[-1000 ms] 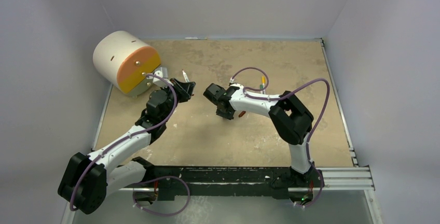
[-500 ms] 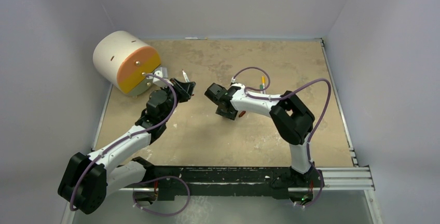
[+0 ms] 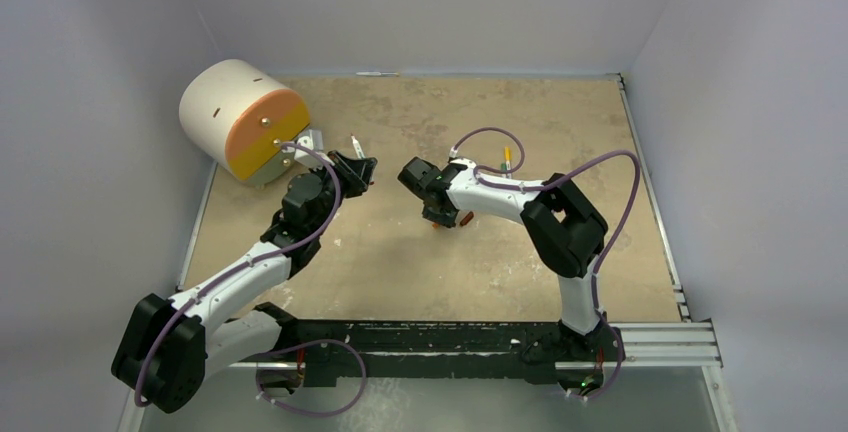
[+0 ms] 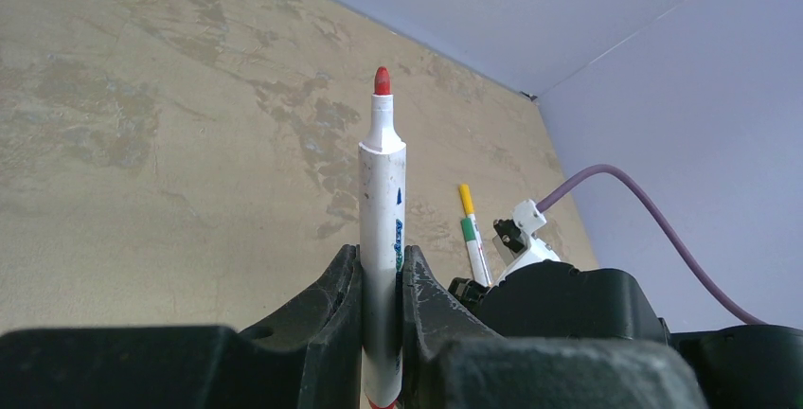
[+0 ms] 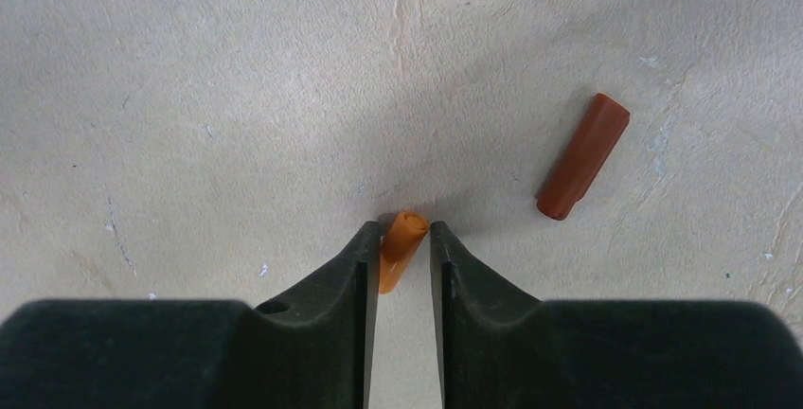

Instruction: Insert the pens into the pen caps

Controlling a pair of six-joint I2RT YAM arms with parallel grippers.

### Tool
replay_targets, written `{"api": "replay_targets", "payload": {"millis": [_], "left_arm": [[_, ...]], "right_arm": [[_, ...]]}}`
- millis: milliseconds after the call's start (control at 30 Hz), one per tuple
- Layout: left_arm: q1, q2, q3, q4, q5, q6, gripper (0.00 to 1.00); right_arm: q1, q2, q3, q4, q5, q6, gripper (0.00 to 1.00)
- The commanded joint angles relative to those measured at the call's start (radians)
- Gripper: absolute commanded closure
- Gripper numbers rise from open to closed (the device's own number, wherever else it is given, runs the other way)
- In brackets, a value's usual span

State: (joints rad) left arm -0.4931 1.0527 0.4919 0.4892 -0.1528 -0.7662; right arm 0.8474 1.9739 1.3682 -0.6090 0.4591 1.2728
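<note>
The left gripper (image 4: 381,257) is clamping a red-tipped pen (image 4: 382,182) by its lower barrel. The pen is standing straight out beyond the fingertips, with open air all round its tip. Ahead and to the right of those fingers, a yellow-ended pen (image 4: 472,239) and a green-ended pen are lying side by side on the tabletop (image 4: 142,144), near the right arm's black housing. In the overhead view a large white and orange drum (image 3: 225,107) is sitting just to the left of this gripper, narrowing the room on that side.

The right gripper (image 5: 404,231) is pointing down at the surface, with an orange cap (image 5: 393,262) between its jaws. The pads are closing on it from both sides but aren't gripping it yet. Ahead and to the right, well apart from the fingertips, a dark red-brown cap (image 5: 582,156) is lying on its side. Bare tabletop is stretching away ahead and to the left.

The tabletop is looking matte, tan and mottled, with fine scratches. Both caps are smooth, stubby plastic cylinders. The held pen has a glossy white barrel that steps down to a rounded red nib.
</note>
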Motion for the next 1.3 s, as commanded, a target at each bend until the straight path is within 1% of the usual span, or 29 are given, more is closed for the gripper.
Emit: {"api": "replay_targets", "payload": {"millis": [0, 133, 200, 267, 333, 400, 467, 567, 667, 833, 900, 967, 1033, 1167, 1267], "left_arm": [[0.005, 0.004, -0.003, 0.049, 0.01, -0.001, 1.0], [0.004, 0.005, -0.004, 0.051, 0.012, -0.002, 1.0], [0.005, 0.003, -0.007, 0.05, 0.012, -0.002, 1.0], [0.005, 0.0, -0.008, 0.049, 0.012, -0.002, 1.0], [0.005, -0.002, -0.009, 0.049, 0.01, -0.002, 1.0], [0.005, -0.002, -0.008, 0.051, 0.011, -0.003, 1.0], [0.005, -0.002, -0.007, 0.052, 0.013, -0.005, 1.0], [0.004, -0.002, -0.006, 0.052, 0.012, -0.007, 1.0], [0.005, -0.002, -0.009, 0.051, 0.013, -0.008, 1.0], [0.005, 0.0, -0.015, 0.054, 0.015, -0.01, 1.0], [0.005, -0.001, -0.013, 0.054, 0.016, -0.011, 1.0], [0.005, -0.002, -0.013, 0.055, 0.015, -0.012, 1.0], [0.005, -0.003, -0.016, 0.053, 0.015, -0.011, 1.0], [0.005, -0.007, -0.018, 0.049, 0.012, -0.012, 1.0], [0.005, -0.01, -0.014, 0.043, 0.013, -0.012, 1.0]], "right_arm": [[-0.002, -0.007, 0.014, -0.024, 0.055, 0.001, 0.73], [-0.002, -0.013, 0.011, -0.012, 0.058, -0.013, 0.79], [-0.002, -0.02, 0.012, -0.014, 0.059, -0.019, 0.77], [-0.002, -0.033, 0.01, -0.012, 0.066, -0.02, 0.64], [0.002, -0.045, 0.0, 0.005, 0.058, -0.034, 0.48], [0.005, -0.05, -0.009, 0.021, 0.047, -0.045, 0.43], [0.012, -0.044, -0.012, 0.023, 0.037, -0.046, 0.43], [0.024, -0.029, -0.012, 0.017, 0.023, -0.039, 0.44], [0.041, -0.019, -0.017, 0.013, 0.008, -0.028, 0.5], [0.05, -0.02, -0.026, -0.007, -0.004, -0.006, 0.54], [0.05, -0.02, -0.03, -0.013, -0.004, -0.003, 0.63], [0.05, -0.017, -0.03, -0.021, 0.0, -0.003, 0.67], [0.049, -0.017, -0.035, -0.022, -0.001, 0.0, 0.67], [0.042, -0.011, -0.043, -0.022, 0.004, -0.002, 0.63], [0.031, -0.01, -0.045, -0.014, 0.007, -0.008, 0.61]]}}
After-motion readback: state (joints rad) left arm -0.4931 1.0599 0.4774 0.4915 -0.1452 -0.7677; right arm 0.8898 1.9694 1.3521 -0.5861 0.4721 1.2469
